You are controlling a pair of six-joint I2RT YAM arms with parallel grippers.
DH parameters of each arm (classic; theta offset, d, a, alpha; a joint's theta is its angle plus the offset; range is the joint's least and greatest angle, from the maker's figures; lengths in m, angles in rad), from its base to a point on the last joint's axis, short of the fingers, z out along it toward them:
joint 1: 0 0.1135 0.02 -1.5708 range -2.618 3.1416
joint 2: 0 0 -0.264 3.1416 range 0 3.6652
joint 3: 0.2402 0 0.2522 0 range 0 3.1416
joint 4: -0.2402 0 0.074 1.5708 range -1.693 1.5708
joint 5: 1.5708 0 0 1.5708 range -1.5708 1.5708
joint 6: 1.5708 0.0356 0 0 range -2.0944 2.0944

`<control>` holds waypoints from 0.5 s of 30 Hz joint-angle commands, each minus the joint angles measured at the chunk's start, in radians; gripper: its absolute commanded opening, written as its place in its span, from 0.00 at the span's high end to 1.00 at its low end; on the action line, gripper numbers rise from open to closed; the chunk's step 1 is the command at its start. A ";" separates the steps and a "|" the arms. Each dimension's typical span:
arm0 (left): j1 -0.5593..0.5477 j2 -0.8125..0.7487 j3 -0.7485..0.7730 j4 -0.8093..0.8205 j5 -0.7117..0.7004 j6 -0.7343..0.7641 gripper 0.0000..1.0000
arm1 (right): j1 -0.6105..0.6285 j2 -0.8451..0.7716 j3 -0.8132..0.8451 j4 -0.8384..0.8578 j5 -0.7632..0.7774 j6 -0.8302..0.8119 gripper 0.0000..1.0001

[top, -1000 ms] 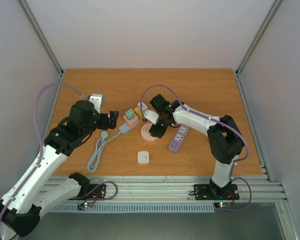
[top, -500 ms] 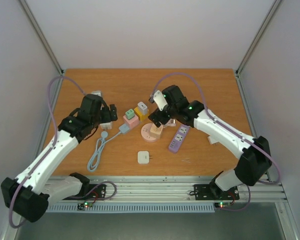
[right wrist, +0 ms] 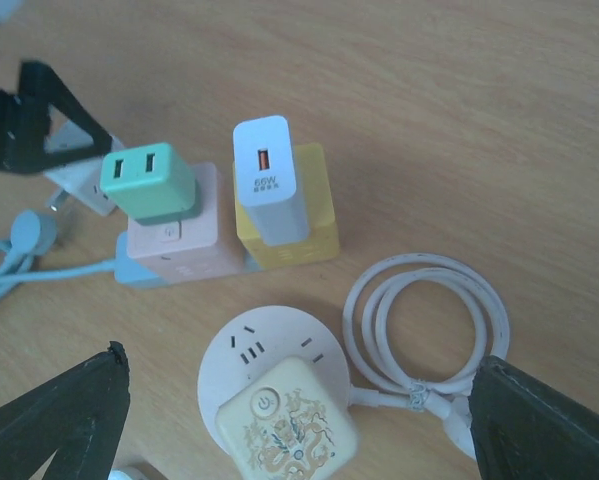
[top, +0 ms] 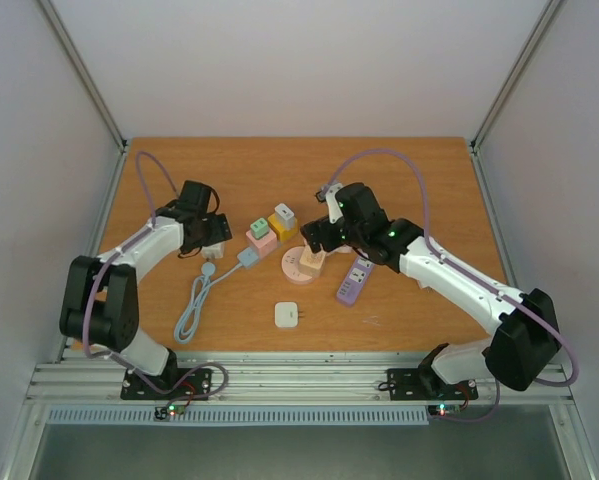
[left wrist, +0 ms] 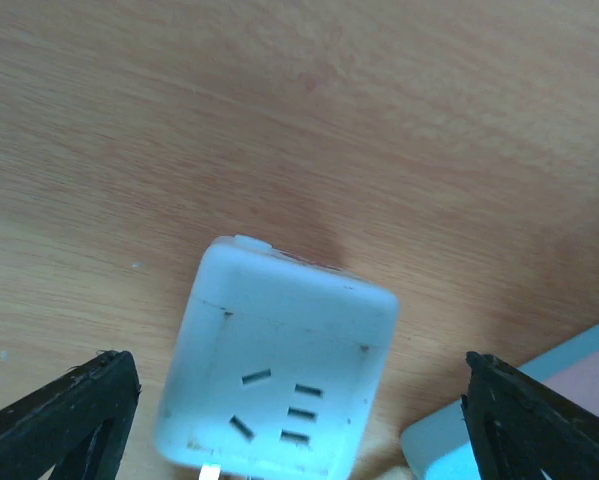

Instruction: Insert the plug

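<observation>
Cream rounded-square plug sits in the round pink socket; green charger in the pink cube at ten o'clock. Left gripper and right gripper gape, empty.

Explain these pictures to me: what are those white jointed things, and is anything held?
Those are two robot arms bolted at the near edge of a wooden table. The wide picture looks down from above; the other two come from cameras on the wrists, their black fingers at the corners. On the table stand a pink socket cube carrying a green charger, a yellow cube carrying a white charger, a round socket, a purple power strip, a loose white plug and a blue cable. The left gripper hangs open over a white socket cube; the right gripper is open by the round socket. Nothing is held.
</observation>
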 commanded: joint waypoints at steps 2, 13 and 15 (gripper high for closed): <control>0.006 0.081 0.020 0.052 0.024 0.029 0.13 | 0.003 -0.026 -0.016 0.051 0.001 0.094 0.08; 0.006 0.118 0.010 0.079 0.010 0.057 0.44 | 0.004 -0.101 -0.090 0.102 -0.037 0.098 0.02; 0.006 0.090 0.004 0.093 0.022 0.066 0.48 | 0.003 -0.106 -0.088 0.096 -0.039 0.104 0.02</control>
